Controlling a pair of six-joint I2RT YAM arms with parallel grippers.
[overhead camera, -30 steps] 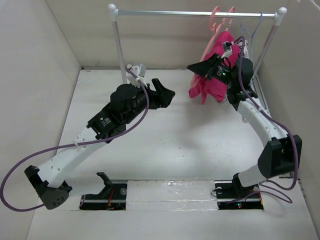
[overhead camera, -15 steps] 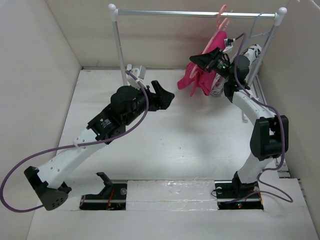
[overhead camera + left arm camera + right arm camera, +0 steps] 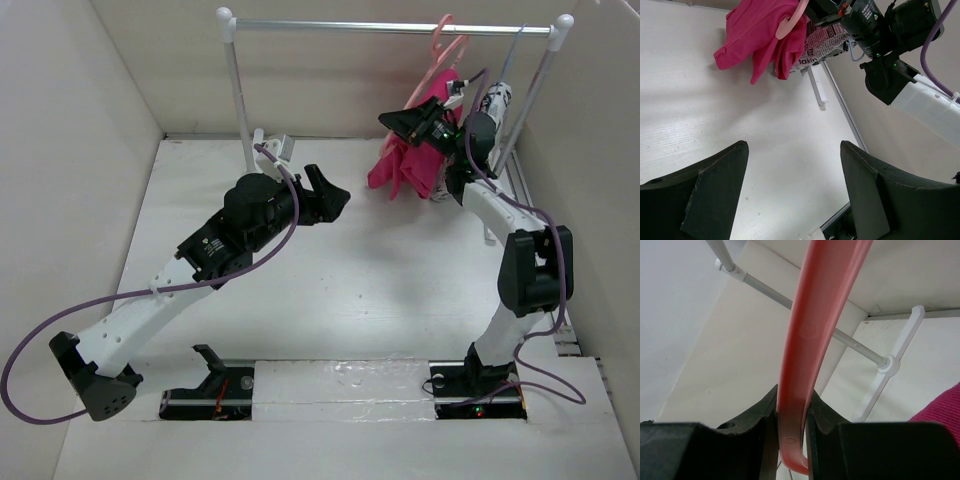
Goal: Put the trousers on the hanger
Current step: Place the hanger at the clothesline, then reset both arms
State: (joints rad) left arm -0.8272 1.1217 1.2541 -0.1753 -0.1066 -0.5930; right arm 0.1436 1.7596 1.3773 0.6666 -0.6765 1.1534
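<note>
Aloft, trousers [image 3: 762,37] draped over hanger [image 3: 810,340], legs dangling

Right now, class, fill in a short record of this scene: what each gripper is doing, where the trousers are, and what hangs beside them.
left gripper: open, empty, above the table
right gripper: shut on the hanger
trousers: draped over the hanger, folds hanging down
position: near the right end of the rail
beside them: white printed garment, just behind the trousers
</note>
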